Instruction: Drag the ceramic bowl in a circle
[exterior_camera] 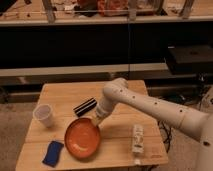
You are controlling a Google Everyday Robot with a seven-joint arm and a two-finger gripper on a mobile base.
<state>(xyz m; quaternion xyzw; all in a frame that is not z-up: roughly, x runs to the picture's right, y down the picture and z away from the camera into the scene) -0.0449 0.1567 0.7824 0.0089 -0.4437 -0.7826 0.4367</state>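
Note:
The ceramic bowl [82, 138], a wide shallow orange-red dish, is held over the wooden table [120, 127] at the front, left of centre. My gripper [96, 121] reaches down from the white arm [150, 105] that comes in from the right, and it sits at the bowl's far right rim, holding it. The small translucent white cup [44, 115] stands upright to the bowl's left, apart from it.
A black oblong object [85, 107] lies just behind the bowl, close to the gripper. A blue sponge [52, 153] lies at the front left corner. A white bottle [137, 141] lies on its side at the front right. Dark shelving stands behind the table.

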